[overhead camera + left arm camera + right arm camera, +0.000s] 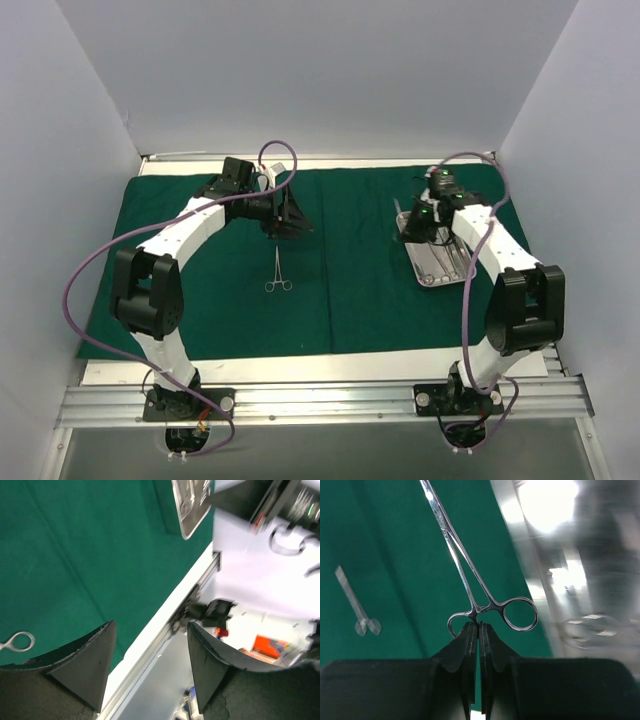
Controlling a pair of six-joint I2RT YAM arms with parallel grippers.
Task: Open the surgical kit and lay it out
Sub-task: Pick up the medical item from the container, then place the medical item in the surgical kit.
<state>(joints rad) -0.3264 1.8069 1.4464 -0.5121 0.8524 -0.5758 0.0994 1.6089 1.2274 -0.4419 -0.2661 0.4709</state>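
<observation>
A dark green drape (350,290) lies spread flat over the table. One pair of ring-handled forceps (278,274) rests on it left of centre; its ring (17,641) shows at the edge of the left wrist view. My left gripper (151,627) hovers open just behind those forceps, with nothing between its fingers. The shiny steel tray (436,258) sits on the drape's right half. Beside the tray's left end, my right gripper (479,624) is shut on the ring end of a second pair of forceps (465,575), held above the cloth with the tips pointing away.
The white table border and an aluminium rail (330,400) run along the near edge, carrying both arm bases. White walls enclose the left, back and right. Purple cables (80,270) loop from each arm.
</observation>
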